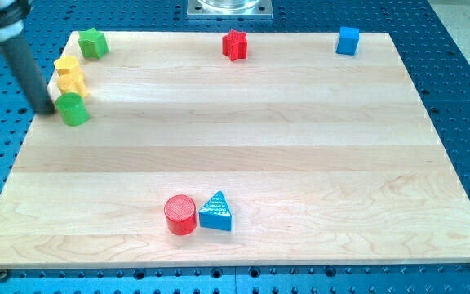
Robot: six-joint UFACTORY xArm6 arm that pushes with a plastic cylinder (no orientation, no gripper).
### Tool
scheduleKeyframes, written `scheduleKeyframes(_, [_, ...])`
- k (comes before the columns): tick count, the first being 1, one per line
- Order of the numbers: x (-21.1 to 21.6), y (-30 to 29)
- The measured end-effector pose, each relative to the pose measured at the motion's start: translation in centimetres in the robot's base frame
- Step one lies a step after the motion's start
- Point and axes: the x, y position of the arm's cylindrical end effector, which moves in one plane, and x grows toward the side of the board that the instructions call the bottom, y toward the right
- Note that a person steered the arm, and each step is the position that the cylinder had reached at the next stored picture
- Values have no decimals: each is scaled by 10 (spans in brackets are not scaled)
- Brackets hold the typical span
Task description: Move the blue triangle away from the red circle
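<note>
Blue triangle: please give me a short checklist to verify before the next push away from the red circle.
1. Blue triangle visible, near the view's bottom: ok.
2. Triangle apart from red circle: not ok, they sit side by side, about touching.
3. My tip near the triangle: not ok, it is far off, beside the green cylinder.
4. Bare board at the triangle's right: ok.
5. Tip touching green cylinder: cannot tell.
</note>
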Motion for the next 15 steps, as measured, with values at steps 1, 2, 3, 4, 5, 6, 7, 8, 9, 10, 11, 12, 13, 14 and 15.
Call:
scheduleKeyframes(1, [60, 14])
scheduleKeyframes(2, [130, 28])
scheduleKeyframes(3, [186, 49])
scheduleKeyframes(4, [190, 64])
scheduleKeyframes(5, [189, 155])
scheduleKeyframes(6, [188, 255])
scheduleKeyframes(7, [132, 240])
scheduleKeyframes(8, [119, 289])
scheduleKeyframes(9, [139, 322])
scheduleKeyframes(10, [102, 406])
scheduleKeyframes(11, [57, 439])
scheduleKeyframes(12, [148, 439])
scheduleKeyframes(13, [145, 379])
scheduleKeyframes(14, [83, 375])
scheduleKeyframes(15, [41, 371])
